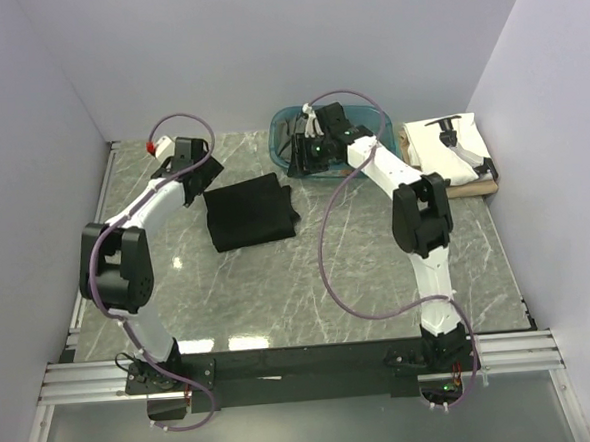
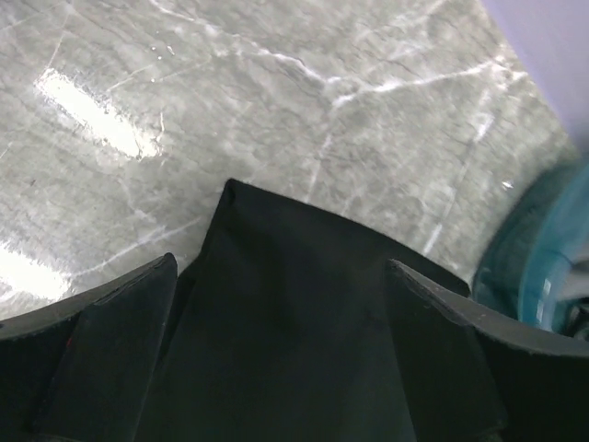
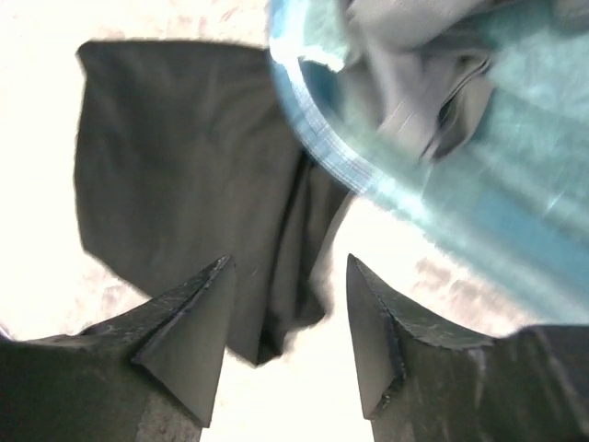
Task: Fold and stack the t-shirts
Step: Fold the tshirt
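A folded plain black t-shirt (image 1: 250, 214) lies flat on the marble table (image 1: 358, 267). My left gripper (image 1: 195, 187) hovers at its left edge. In the left wrist view this gripper (image 2: 281, 263) is open, the fingers (image 2: 110, 341) straddling the black t-shirt (image 2: 294, 313) without pinching it. My right gripper (image 1: 302, 160) hangs at the left rim of the teal tub (image 1: 367, 166). In its wrist view it (image 3: 290, 263) stands open and empty above the black t-shirt's (image 3: 175, 157) corner. Crumpled grey t-shirts (image 3: 414, 64) lie in the tub (image 3: 322, 152). A white printed t-shirt (image 1: 449, 146) rests on a tan one (image 1: 473, 187).
The tub stands at the back centre, close to the rear wall, and shows at the right edge of the left wrist view (image 2: 538, 258). The folded stack sits at the back right near the side wall. Purple cables loop above both arms.
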{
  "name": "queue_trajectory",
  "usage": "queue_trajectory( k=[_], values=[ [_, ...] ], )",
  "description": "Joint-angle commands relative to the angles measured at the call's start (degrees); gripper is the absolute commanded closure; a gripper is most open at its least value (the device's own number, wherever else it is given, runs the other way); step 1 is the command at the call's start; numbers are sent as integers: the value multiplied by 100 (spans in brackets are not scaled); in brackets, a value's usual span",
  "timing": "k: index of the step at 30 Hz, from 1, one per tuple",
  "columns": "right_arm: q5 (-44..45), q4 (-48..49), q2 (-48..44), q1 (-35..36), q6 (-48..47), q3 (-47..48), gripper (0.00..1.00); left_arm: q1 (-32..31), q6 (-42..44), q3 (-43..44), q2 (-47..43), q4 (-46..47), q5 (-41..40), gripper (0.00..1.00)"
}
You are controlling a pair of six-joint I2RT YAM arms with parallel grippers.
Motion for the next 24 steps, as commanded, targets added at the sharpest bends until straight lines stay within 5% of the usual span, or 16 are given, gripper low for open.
queue_trajectory(
  k=[1,8,17,24],
  values=[
    [212,390,-954,252,-111,-456,41,-16,201,-238,-663,103,148,0],
    [1205,479,-1254,894,144,-1195,40,-16,289,-1021,-1278,383,367,1],
    [1188,453,-314,1281,391,-853,49,-279,254,-1795,-1078,1509,1923,1],
    [1012,1023,-638,1412,312,-2090,52,-710,105,-2102,-822,1624,1959,1]
  ],
)
